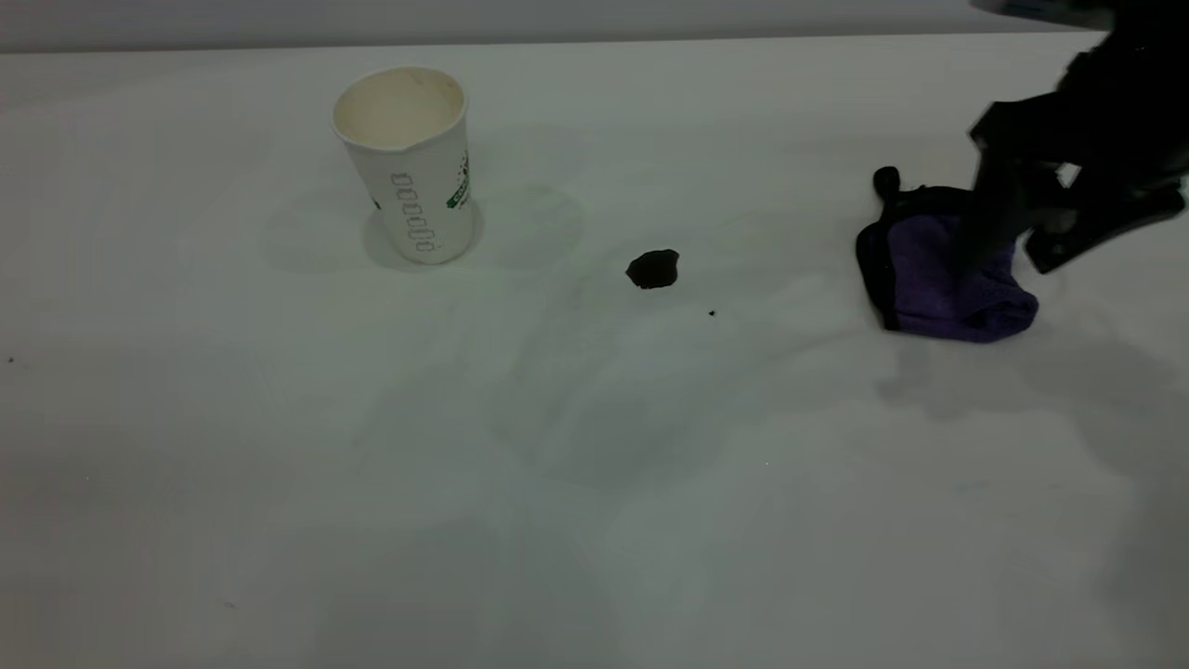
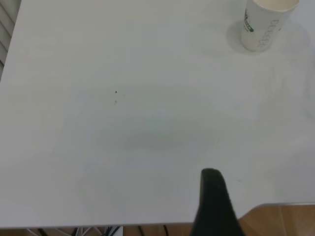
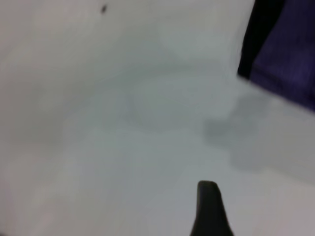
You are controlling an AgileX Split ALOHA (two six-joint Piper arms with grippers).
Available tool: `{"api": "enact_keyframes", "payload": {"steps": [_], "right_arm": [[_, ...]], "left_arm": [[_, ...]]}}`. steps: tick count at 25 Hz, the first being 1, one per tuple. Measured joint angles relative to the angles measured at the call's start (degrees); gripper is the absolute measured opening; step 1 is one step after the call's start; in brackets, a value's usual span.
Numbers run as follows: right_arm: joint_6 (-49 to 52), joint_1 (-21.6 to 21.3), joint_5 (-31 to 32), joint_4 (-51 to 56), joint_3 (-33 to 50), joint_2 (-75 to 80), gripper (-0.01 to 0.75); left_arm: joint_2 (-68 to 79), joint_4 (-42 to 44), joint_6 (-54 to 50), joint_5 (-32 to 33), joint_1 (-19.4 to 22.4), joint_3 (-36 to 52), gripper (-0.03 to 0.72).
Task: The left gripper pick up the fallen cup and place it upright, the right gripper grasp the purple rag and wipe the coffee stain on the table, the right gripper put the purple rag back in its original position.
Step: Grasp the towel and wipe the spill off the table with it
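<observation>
Left gripper [image 2: 212, 206] parked off by the table [image 1: 594, 483] edge, jaws impossible to judge; fallen cup [image 1: 406, 163] already upright at left; coffee stain [image 1: 653, 268] mid-table, unwiped; over at right, right gripper [image 1: 1012, 232] spread wide over the purple rag [image 1: 938, 283], not yet clamped

grey wall [image 1: 464, 19], brown wooden floor [image 2: 283, 219]

tiny black speck [image 1: 712, 313] — seen on the white surface | wooden floor [image 2: 285, 220] — seen past the near edge | grey wall [image 1: 464, 19] — seen behind
</observation>
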Motion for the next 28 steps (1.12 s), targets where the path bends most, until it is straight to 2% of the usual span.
{"api": "enact_keyframes", "payload": {"steps": [5,11,21,25,28], "right_arm": [[8.6,0.7,-1.0,-10.2,-8.2,6.1,0.554],[17.9,0.9,2.1,-21.6,-18.1,14.7,0.552],[19.3,0.9,4.1,-22.1,-28.6,24.9,0.535],[20.2,0.9,5.3,-24.2,-30.0,26.0,0.434],[20.6,0.9,5.5,-24.9,-30.5,26.4,0.247]], "left_arm": [[0.0,0.0,0.0,0.0,0.0,0.0,0.552],[0.0,0.0,0.0,0.0,0.0,0.0,0.552],[0.0,0.0,0.0,0.0,0.0,0.0,0.552],[0.0,0.0,0.0,0.0,0.0,0.0,0.552],[0.0,0.0,0.0,0.0,0.0,0.0,0.552]]}}
